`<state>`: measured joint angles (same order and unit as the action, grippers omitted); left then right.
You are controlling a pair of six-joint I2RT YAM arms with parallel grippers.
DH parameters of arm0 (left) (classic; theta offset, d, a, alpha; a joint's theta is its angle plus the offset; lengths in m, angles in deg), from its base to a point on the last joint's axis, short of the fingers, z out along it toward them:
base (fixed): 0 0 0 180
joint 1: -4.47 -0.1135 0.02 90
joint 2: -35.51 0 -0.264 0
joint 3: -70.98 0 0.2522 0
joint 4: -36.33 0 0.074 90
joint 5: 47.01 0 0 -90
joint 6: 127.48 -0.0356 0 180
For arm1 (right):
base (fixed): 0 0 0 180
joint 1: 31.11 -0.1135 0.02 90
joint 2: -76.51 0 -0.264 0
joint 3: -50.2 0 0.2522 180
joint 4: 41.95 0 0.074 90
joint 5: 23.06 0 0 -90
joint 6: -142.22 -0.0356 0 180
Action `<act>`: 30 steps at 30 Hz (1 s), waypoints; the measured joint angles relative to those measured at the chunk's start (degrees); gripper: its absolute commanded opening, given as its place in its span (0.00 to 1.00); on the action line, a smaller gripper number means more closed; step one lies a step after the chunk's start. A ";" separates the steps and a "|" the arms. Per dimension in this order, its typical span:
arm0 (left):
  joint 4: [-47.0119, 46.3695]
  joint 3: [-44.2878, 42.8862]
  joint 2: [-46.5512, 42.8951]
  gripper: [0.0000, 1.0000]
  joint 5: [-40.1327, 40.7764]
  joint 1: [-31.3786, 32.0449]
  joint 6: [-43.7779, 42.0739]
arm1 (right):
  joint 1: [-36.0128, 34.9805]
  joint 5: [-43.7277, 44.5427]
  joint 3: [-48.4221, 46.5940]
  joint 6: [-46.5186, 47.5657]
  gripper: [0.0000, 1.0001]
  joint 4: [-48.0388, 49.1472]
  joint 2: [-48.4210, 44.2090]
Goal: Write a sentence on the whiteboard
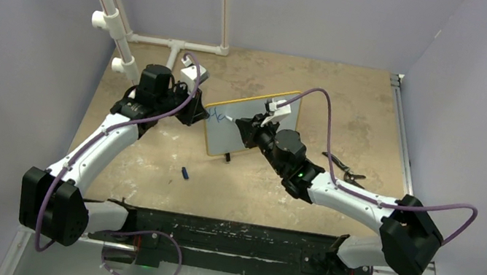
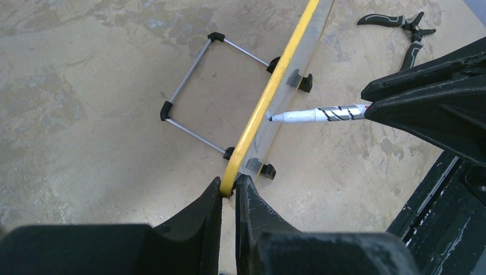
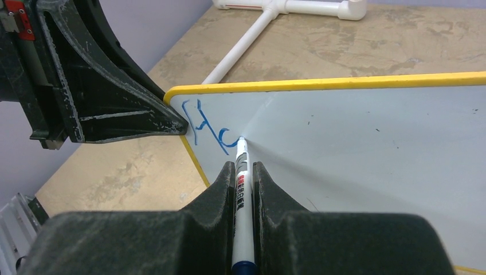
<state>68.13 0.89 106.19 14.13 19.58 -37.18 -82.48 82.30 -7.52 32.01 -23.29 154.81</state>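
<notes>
The whiteboard (image 1: 227, 140) stands tilted on its black feet mid-table, its frame yellow. My left gripper (image 2: 229, 186) is shut on the frame's left edge (image 2: 269, 97), near a corner. My right gripper (image 3: 243, 166) is shut on a white marker (image 3: 241, 177). The marker's tip touches the board (image 3: 355, 132) near its upper left corner. Of the sentence (image 3: 200, 129) only a few blue strokes show there, beside the left fingers (image 3: 126, 114). From the left wrist the marker (image 2: 321, 113) meets the board's face almost side-on.
A blue marker cap (image 1: 185, 172) lies on the table in front of the board. Black-handled pliers (image 1: 342, 169) lie to the right. White PVC piping (image 1: 109, 13) runs along the back left. A wire stand (image 2: 195, 86) props the board from behind.
</notes>
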 measured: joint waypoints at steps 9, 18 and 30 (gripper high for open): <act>0.04 0.00 0.00 0.00 -0.15 0.00 0.00 | 0.07 -1.66 -0.04 0.39 0.00 1.07 0.24; 0.04 0.00 0.00 0.00 -0.13 0.00 0.00 | 0.04 -3.17 -0.07 0.39 0.00 1.97 1.03; 0.07 0.00 0.00 0.00 -0.02 0.02 0.00 | 0.07 -1.29 0.44 1.01 0.00 1.97 -4.72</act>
<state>68.20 0.89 106.19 14.11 19.60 -37.18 -82.42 81.01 -7.09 33.02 -21.32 150.09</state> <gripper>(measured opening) 0.094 0.122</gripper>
